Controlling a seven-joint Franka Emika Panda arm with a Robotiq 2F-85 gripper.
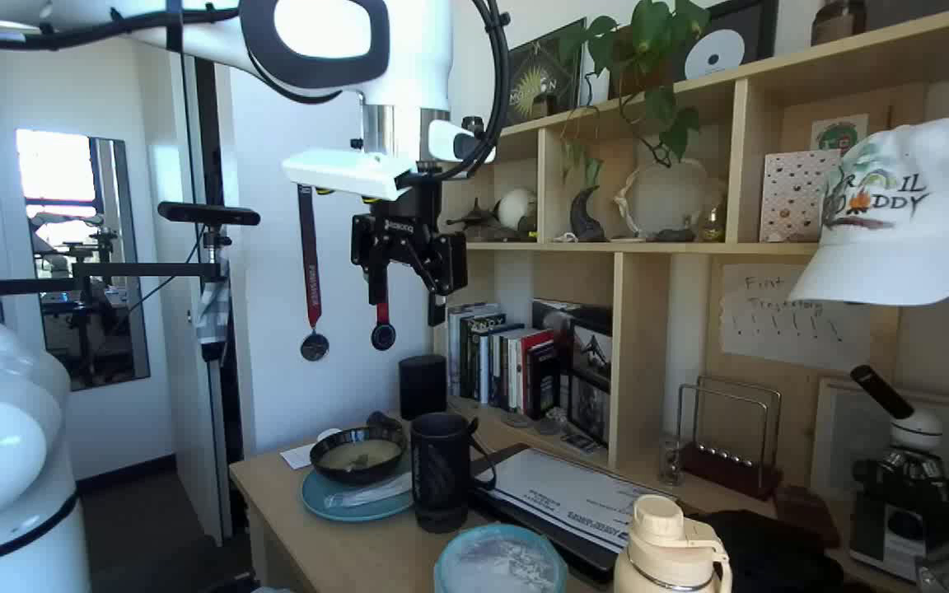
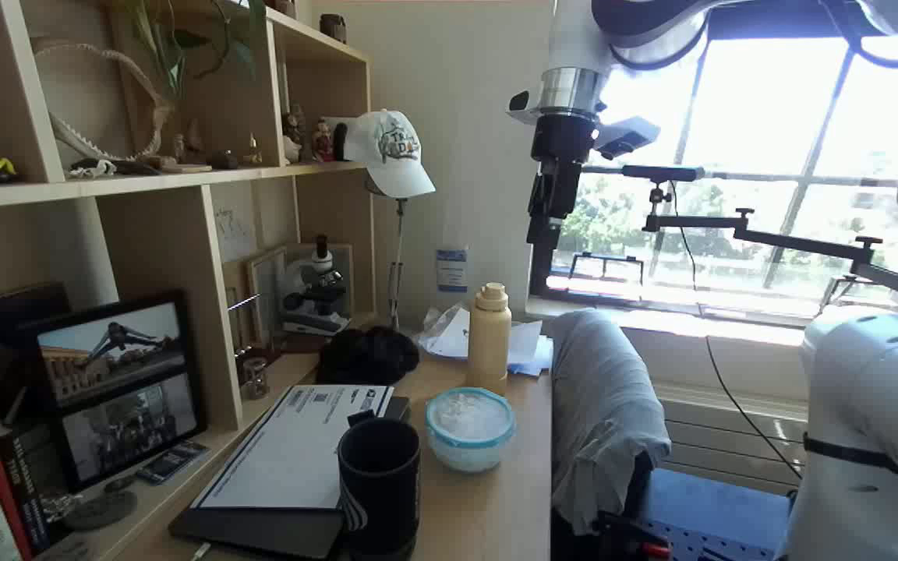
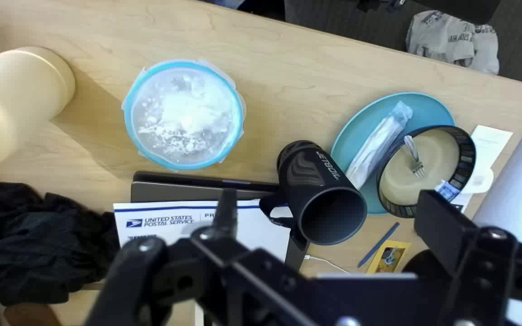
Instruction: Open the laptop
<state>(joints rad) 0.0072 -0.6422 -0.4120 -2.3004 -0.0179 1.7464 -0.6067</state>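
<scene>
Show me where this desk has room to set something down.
In the wrist view, the desk is bare between the tub and the blue plate, and along its edge above the tub. The laptop is crowded: an envelope lies on it, a mug stands beside it, and black cloth is heaped near one end.

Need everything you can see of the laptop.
The laptop is thin, rectangular and closed, lying flat on the desk. Its lid looks dark grey above what looks like a black base; material can't be told. A white mailer printed "United States Postal Service" lies on top, hiding most of the lid. A black mug stands beside one long edge; contact is unclear. A white cable ends at or near a short side.
</scene>
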